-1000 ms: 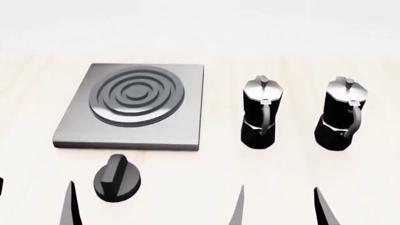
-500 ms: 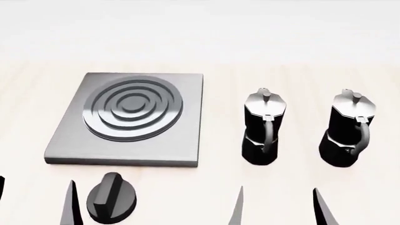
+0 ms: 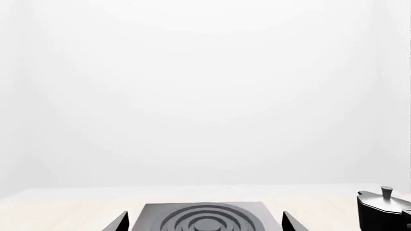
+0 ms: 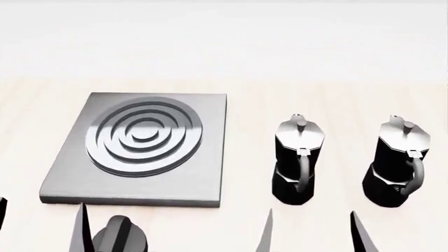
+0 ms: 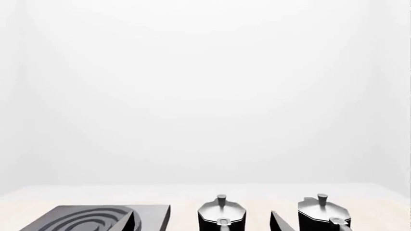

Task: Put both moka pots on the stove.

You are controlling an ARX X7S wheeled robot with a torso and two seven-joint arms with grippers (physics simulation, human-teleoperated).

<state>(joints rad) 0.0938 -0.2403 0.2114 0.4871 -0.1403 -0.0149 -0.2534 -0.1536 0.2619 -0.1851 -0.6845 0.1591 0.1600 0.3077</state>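
1. At the bottom edge of the head view, dark pointed fingertips stick up from below. The left gripper (image 4: 42, 228) shows one tip at lower left and a sliver at the far left edge, set wide apart with nothing between them; the right gripper (image 4: 311, 233) shows two tips at lower centre-right, likewise spread and empty. Both stand open, touching nothing.
2. Just right of the left gripper's inner fingertip, at the bottom edge, sits a low black round dial knob (image 4: 119, 240), cut off by the frame, on the pale wood-toned counter (image 4: 245, 94).
3. Beyond the knob, in the left half of the frame, lies the stove (image 4: 203, 157): a flat square dark-grey brushed-metal slab with raised concentric rings in its middle, catching light. Nothing stands on it.
4. To the right of the stove, apart from it, stands the nearer-centre moka pot (image 4: 294, 160), upright on the counter: glossy black faceted body, narrow waist, silvery lid with a small knob, curved handle facing the viewer.
5. At the right edge stands the second moka pot (image 4: 397, 165), identical and upright, well apart from the first.
6. In the right wrist view both pots' silvery lids show side by side at the lower edge; beyond the counter, plain white.
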